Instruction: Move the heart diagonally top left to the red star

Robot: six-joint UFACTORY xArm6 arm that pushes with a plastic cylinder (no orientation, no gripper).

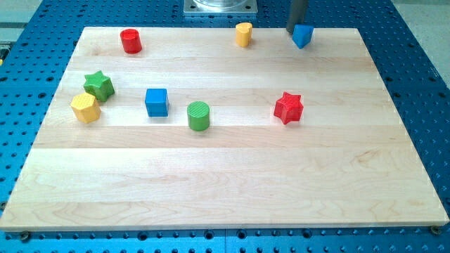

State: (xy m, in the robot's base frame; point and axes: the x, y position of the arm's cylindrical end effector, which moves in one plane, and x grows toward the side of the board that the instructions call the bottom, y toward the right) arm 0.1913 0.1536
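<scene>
The red star lies right of the board's middle. A yellow heart-shaped block sits near the top edge, up and to the left of the star. A blue block, pointed at its lower end and of unclear shape, sits near the top edge to the heart's right. My dark rod comes down from the view's top, and my tip stands against the blue block's upper left side, well to the right of the yellow heart and apart from it.
A red cylinder is at the top left. A green star and a yellow hexagon sit close together at the left edge. A blue cube and a green cylinder lie left of centre. The wooden board rests on a blue perforated table.
</scene>
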